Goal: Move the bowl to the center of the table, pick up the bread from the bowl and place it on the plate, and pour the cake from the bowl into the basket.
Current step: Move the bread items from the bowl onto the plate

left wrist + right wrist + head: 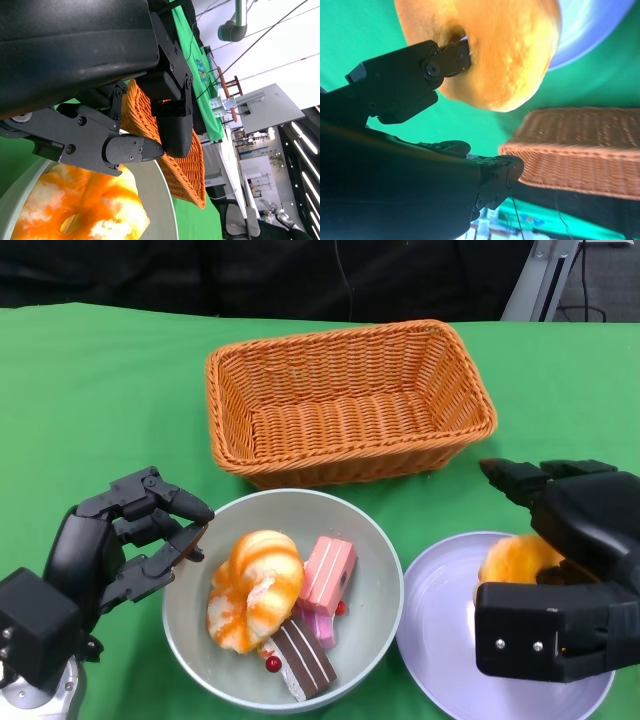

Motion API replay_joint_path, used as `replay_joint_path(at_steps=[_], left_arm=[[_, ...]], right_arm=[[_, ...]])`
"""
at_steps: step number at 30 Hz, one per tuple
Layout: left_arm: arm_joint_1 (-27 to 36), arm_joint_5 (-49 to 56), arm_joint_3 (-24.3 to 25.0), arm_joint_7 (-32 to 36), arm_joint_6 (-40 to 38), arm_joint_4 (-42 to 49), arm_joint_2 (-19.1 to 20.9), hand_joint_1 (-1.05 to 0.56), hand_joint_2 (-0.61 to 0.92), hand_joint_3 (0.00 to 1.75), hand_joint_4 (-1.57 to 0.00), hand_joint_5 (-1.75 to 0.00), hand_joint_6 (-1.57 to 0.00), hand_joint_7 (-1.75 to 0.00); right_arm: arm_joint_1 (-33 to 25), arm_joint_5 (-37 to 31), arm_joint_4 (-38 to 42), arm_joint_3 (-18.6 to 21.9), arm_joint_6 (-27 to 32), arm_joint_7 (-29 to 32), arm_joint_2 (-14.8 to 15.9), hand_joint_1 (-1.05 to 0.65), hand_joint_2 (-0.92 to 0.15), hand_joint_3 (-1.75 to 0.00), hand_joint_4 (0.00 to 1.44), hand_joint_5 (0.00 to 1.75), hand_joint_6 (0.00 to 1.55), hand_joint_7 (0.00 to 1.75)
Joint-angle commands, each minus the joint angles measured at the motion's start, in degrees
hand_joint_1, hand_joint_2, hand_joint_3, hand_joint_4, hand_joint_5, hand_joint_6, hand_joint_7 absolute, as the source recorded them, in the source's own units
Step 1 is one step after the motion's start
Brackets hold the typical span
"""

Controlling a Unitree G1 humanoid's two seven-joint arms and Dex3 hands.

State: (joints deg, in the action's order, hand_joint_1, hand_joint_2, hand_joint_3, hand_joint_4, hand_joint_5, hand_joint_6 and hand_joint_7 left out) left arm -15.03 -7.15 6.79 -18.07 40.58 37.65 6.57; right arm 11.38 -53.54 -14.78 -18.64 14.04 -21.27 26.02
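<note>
The left black, many-fingered robot hand is built of blocky matte plastic segments joined at small round pivot screws, its fingertips rounded and smooth. Behind it sits a boxy black housing, and below that a silver metal forearm with small dark screw holes. The right black robot hand has a broad, square-edged back plate carrying two small pale screws, with angular fingers of the same matte black.

basket behind bowl, plate right
</note>
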Motion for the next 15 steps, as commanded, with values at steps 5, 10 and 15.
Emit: replay_joint_path(at_steps=[5,10,15], left_arm=[[0.9,0.11,0.25,0.31,0.19,-0.15,0.77,-0.19,0.85,0.44,-0.74,-1.47,-0.77,-1.13],[0.96,0.24,0.2,0.37,0.27,-0.33,0.79,-0.2,0.85,0.44,-0.74,-1.47,-0.77,-1.13],[0.85,0.18,0.26,0.28,0.17,-0.04,0.91,-0.18,0.85,0.45,-0.74,-1.47,-0.77,-1.14]], right_arm=[[0.36,2.31,-0.1,1.6,0.98,-4.49,1.15,-0.78,-0.92,-0.43,0.34,0.03,0.27,0.01],[0.47,2.12,-0.64,1.9,1.59,-5.4,1.06,-0.66,-0.84,-0.07,0.34,0.01,0.25,0.0],[0.55,1.92,-0.76,1.95,2.27,-6.27,0.72,-0.88,-0.92,-0.14,0.34,0.01,0.24,0.0]])
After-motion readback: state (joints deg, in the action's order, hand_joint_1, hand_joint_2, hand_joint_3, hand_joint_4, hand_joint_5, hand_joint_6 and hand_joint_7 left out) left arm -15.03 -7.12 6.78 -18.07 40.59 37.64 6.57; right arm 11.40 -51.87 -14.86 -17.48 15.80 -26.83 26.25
